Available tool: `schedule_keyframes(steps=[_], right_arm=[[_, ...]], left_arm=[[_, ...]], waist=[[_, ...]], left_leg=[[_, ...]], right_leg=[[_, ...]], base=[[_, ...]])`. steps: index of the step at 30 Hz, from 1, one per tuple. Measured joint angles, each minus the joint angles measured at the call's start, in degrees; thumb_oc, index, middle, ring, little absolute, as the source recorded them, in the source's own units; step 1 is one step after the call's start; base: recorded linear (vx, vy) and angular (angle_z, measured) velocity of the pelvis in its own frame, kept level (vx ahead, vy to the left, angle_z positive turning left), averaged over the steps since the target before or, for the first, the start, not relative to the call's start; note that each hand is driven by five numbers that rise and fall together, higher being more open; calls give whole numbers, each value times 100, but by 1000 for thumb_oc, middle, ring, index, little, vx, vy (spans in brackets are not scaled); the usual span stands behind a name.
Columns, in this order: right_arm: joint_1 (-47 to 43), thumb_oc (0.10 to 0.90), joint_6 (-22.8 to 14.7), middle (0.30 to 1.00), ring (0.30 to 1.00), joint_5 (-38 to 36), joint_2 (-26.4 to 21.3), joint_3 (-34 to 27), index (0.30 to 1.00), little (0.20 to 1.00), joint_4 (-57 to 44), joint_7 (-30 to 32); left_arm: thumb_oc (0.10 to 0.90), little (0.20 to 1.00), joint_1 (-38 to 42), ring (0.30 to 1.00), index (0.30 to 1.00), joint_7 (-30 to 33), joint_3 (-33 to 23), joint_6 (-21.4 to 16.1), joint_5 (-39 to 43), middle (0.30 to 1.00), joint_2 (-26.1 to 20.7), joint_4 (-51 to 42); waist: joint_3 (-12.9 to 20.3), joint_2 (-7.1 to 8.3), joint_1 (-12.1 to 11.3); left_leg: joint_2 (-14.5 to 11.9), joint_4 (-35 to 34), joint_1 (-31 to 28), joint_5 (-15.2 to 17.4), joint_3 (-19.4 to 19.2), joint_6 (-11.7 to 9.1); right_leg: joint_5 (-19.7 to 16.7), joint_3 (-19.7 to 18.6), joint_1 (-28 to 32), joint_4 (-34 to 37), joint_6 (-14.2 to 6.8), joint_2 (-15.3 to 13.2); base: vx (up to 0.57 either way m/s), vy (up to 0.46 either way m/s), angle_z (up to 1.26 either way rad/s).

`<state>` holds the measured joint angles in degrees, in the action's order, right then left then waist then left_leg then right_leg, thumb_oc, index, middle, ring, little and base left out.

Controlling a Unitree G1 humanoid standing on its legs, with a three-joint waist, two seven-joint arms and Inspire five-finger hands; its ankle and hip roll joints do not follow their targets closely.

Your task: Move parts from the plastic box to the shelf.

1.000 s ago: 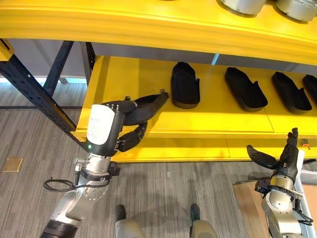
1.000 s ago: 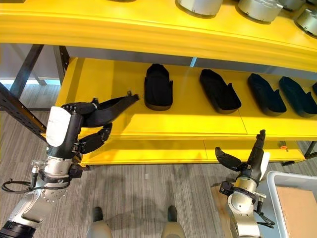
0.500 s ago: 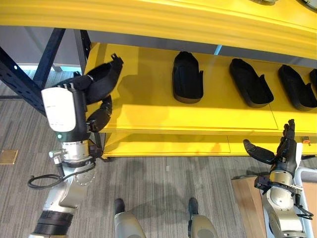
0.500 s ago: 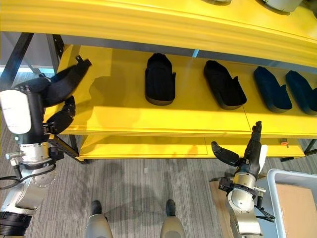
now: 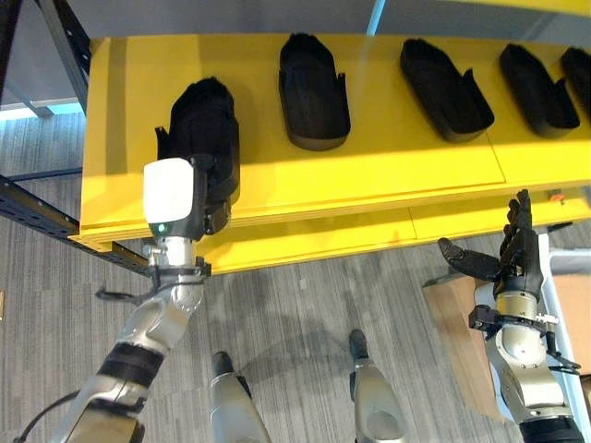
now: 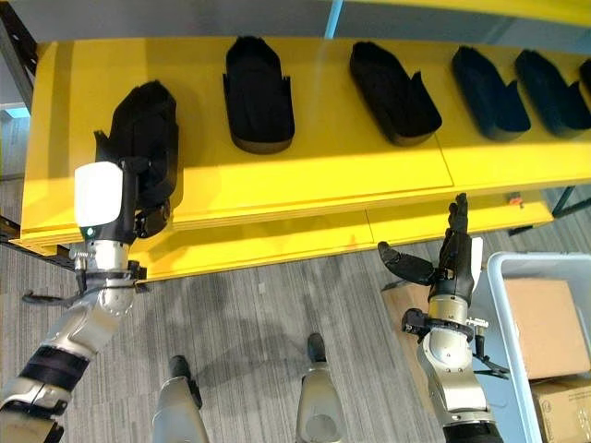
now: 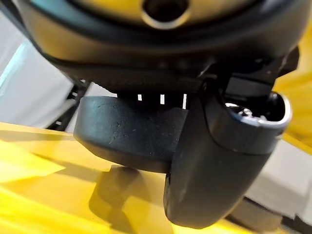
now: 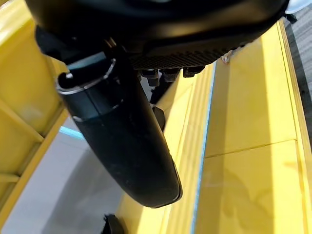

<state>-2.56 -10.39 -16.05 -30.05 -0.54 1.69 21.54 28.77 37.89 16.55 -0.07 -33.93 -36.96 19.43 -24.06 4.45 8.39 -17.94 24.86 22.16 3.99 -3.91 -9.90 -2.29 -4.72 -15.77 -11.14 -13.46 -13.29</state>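
At the shelf's [image 5: 369, 180] left end, the left hand [image 5: 205, 175] grips a black part [image 5: 205, 115]; near the front edge, the right hand [image 5: 503, 258] hangs spread, empty.

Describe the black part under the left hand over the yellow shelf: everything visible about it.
The black part is a dark, matte, elongated tray-like moulding, like the others in the row. It is held over the yellow shelf at the row's left end, lengthwise front to back, apart from the neighbouring part. The left hand lies over its near end, hiding that end; the fingers grip it. Its far end looks rounded.
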Motion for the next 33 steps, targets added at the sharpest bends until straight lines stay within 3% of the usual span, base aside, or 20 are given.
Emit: schedule_keyframes(steps=[14,22,33], right_arm=[[-528,900,107,1000,1000,-1,-353,56,1000,1000,0,-318],[-634,900,175,1000,1000,-45,-525,55,1000,1000,0,-500],[-697,900,241,1000,1000,-104,-802,185,1000,1000,-5,-654]], left_arm=[[400,300,704,300,300,323,91,754,460,300,235,633],[400,300,848,300,300,568,-59,798,1182,300,245,990],[400,300,905,300,300,796,-344,948,1583,300,221,1559]], waist=[[-200,-173,199],[-303,-354,298],[-306,-363,417]], left_leg=[[4,105,271,7,-72,-7],[4,99,220,2,-70,-12],[4,76,56,1,-125,-19]], right_leg=[[298,-254,-728,-817,32,42],[385,-267,-786,-1015,27,49],[598,-341,-885,-1413,62,63]], base=[[-51,32,-4],[-6,14,0],[7,8,-2]])
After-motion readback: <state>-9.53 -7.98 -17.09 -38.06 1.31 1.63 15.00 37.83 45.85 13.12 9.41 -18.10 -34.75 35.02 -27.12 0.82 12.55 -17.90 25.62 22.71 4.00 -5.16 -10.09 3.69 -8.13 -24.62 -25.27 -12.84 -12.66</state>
